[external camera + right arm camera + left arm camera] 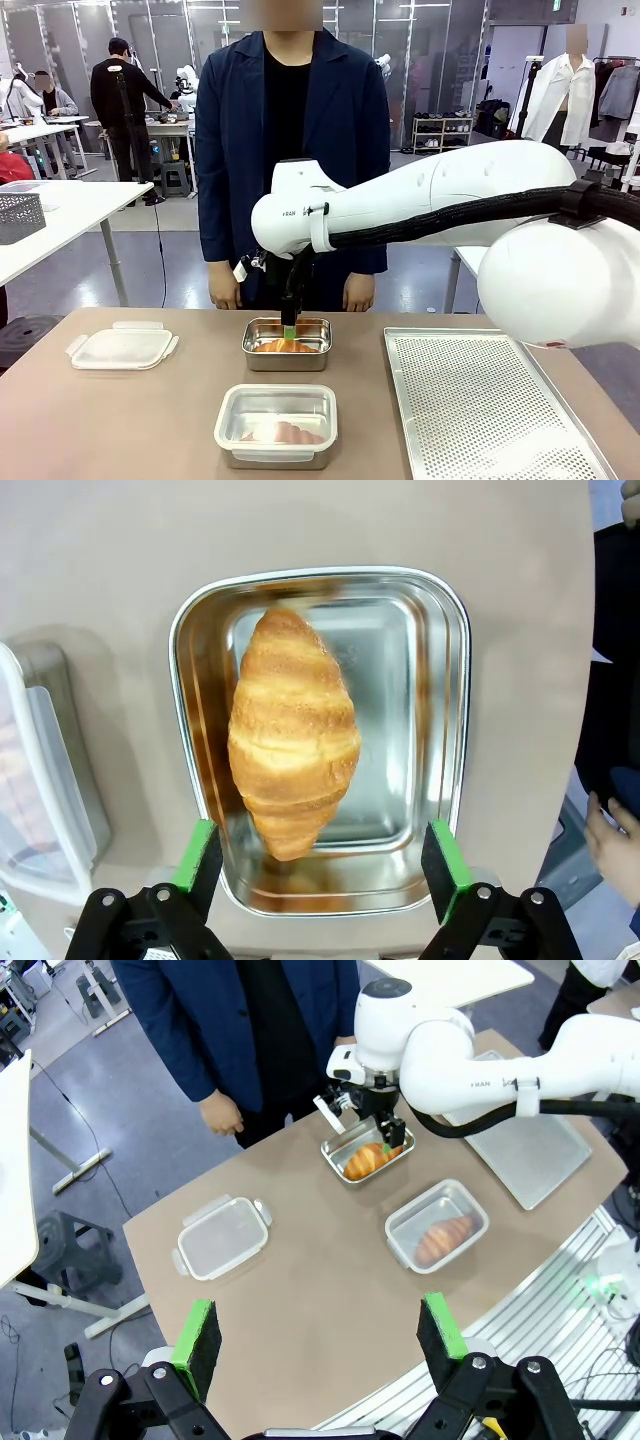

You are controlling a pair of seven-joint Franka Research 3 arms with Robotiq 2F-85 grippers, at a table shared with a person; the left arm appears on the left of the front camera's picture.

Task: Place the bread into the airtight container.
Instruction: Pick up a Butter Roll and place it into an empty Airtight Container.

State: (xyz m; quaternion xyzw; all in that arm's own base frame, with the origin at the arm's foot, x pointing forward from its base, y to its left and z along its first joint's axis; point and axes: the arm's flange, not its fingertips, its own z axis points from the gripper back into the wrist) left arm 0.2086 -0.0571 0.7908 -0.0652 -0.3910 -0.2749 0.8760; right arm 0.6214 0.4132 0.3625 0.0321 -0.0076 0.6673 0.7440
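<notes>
A golden croissant, the bread (283, 346) (365, 1160) (293, 735), lies slanted inside an open steel container (286, 362) (328, 1148) (455, 680) at the table's far middle. My right gripper (288, 328) (385, 1140) (320, 855) hangs straight over it, open, its green pads wide of the bread on either side and gripping nothing. Nearer me stands a second steel container (277, 455) (400, 1230) under a clear lid, another croissant (285, 433) (445, 1235) inside. My left gripper (318, 1330) is open and empty, high above the near table edge.
A clear plastic lid (122, 348) (222, 1237) lies at the table's left. A perforated metal tray (490, 410) (530, 1155) covers the right side. A person stands at the far edge, hands (224, 290) hanging down by the table.
</notes>
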